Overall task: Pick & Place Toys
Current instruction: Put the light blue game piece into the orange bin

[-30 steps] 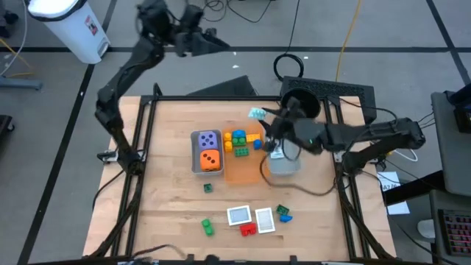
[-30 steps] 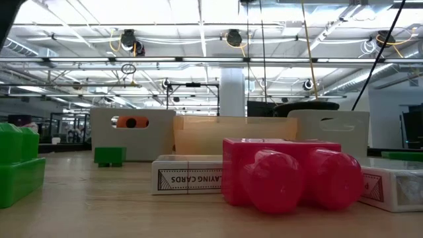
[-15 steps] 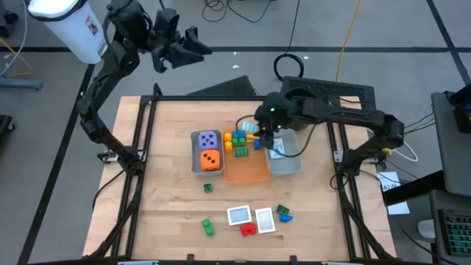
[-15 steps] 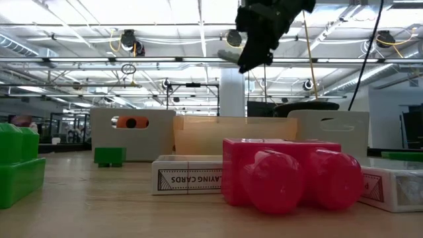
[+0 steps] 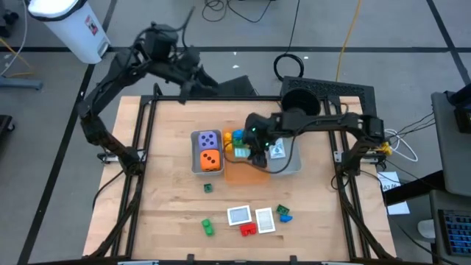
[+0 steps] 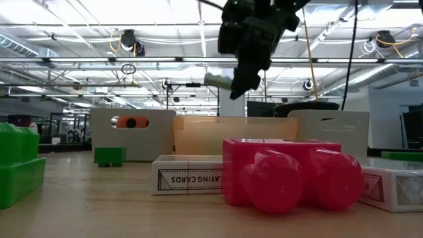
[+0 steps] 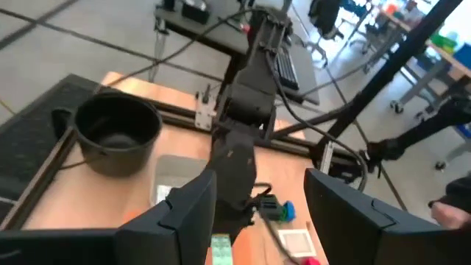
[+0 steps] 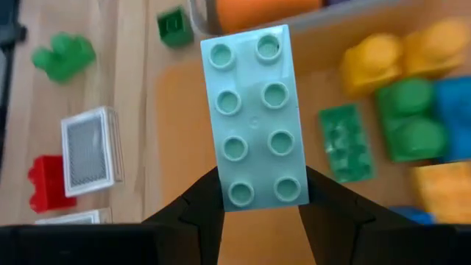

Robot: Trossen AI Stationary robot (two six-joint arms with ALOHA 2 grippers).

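My right gripper [image 5: 247, 146] hovers over the orange tray [image 5: 246, 174], shut on a pale teal eight-stud brick [image 8: 254, 118]. In the low view this brick [image 6: 218, 80] juts out sideways, high above the table. Yellow, green and blue bricks [image 5: 237, 140] lie at the tray's far end. A purple and an orange die [image 5: 209, 151] sit in a grey tray beside it. More toys lie near the table's front: a green brick [image 5: 207, 226], a red brick [image 5: 249, 228] and two cards [image 5: 239, 215]. My left gripper [image 5: 200, 77] hangs open above the table's far left edge. My right gripper pinches the teal brick by its two long sides, near one end [image 8: 255, 190], between its two fingers [image 8: 200, 206]. The fingers slant downward from the table's right side and lie along the brick. The brick is lifted clear above the orange tray, with its studs facing the wrist camera.
A second grey tray [image 5: 288, 163] with a card in it stands to the right of the orange one. A black round bucket [image 5: 302, 99] sits at the far right corner. A small green piece [image 5: 208, 188] lies near the dice tray. Bare wood [image 5: 169, 206] lies on the left.
My right gripper has carried the teal brick from above the right grey tray toward the table's left and down, and has tipped to point steeply downward over the orange tray. My left gripper has swung closer to the table's far edge and turned.
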